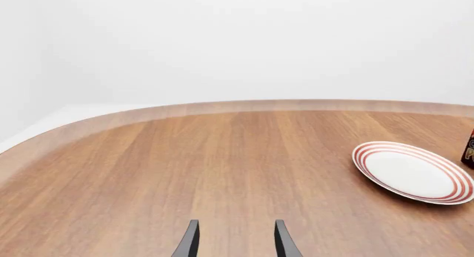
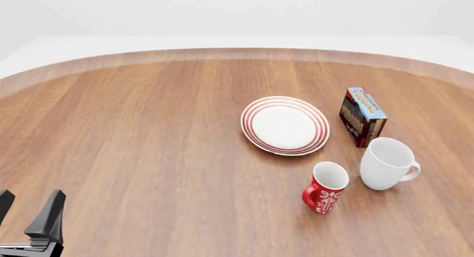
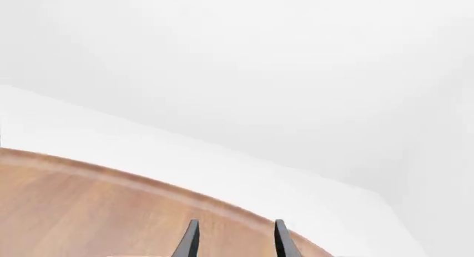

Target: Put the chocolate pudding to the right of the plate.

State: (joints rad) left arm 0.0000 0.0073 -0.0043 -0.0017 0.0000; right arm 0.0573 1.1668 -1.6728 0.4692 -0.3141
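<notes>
The chocolate pudding (image 2: 361,116), a small carton with a light blue top and dark sides, stands on the table just right of the white plate with red rings (image 2: 285,125), with a small gap between them. In the left wrist view the plate (image 1: 411,171) shows, and a sliver of the pudding (image 1: 469,149) sits at the frame edge. My left gripper (image 2: 33,193) is at the near left corner, far from both, open and empty (image 1: 236,222). My right gripper (image 3: 236,222) is open with nothing in it, and it faces the table's rim and the white wall. It is outside the front view.
A plain white mug (image 2: 387,162) stands just in front of the pudding. A red patterned mug (image 2: 324,187) stands to the left of the white mug, in front of the plate. The wooden table (image 2: 133,135) has a curved far edge.
</notes>
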